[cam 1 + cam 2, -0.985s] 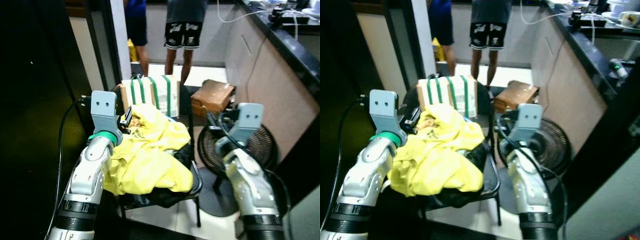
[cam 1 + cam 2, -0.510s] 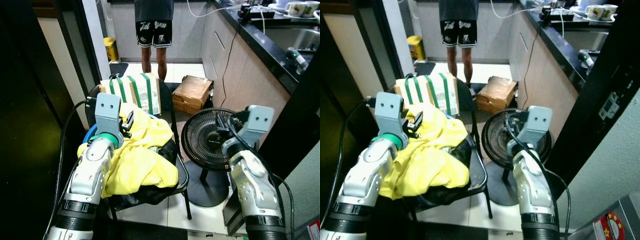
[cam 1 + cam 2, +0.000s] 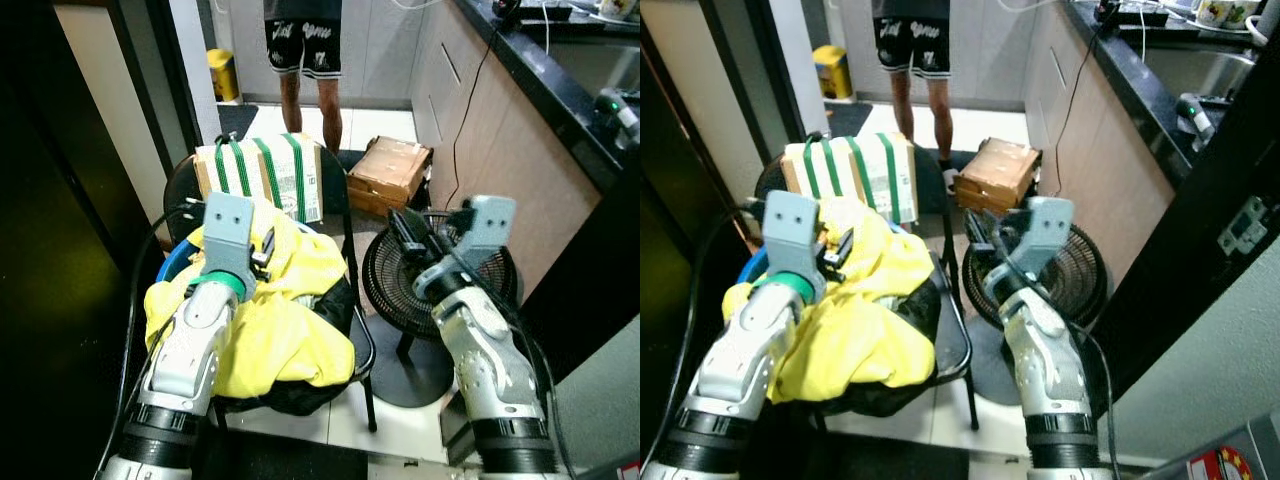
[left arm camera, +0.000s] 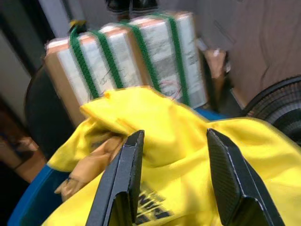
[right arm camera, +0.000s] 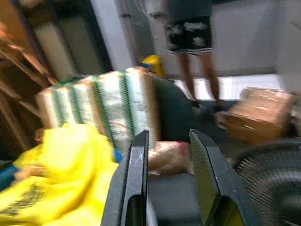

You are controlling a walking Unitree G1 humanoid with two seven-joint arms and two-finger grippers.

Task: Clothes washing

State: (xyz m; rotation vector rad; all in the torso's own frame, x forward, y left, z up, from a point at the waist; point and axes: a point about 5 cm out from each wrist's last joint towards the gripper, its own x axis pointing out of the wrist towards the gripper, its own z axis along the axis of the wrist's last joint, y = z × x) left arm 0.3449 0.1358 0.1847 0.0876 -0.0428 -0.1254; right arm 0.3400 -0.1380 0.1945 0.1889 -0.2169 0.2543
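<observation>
A heap of yellow clothing (image 3: pixel 285 320) lies over a dark garment (image 3: pixel 300 393) in a blue basin (image 3: pixel 173 264) on a black chair (image 3: pixel 362 345). My left gripper (image 3: pixel 265 248) hovers just over the top of the yellow cloth. In the left wrist view the left gripper (image 4: pixel 174 183) is open, its fingers straddling a yellow fold (image 4: pixel 188 141) with nothing pinched. My right gripper (image 3: pixel 402 228) is held out at the chair's right side, above the fan. In the right wrist view the right gripper (image 5: pixel 169 183) is open and empty, pointing toward the chair back.
A carton bound with green straps (image 3: pixel 262 175) leans against the chair back. A black floor fan (image 3: pixel 445 290) stands right of the chair, a brown cardboard box (image 3: pixel 390 170) behind it. A person's legs (image 3: pixel 305 60) are at the far doorway. A dark counter (image 3: pixel 560 80) runs along the right.
The camera has shifted and tilted, so the whole scene has slid. My right gripper has swung left, from over the fan toward the chair. The left gripper stays over the yellow cloth.
</observation>
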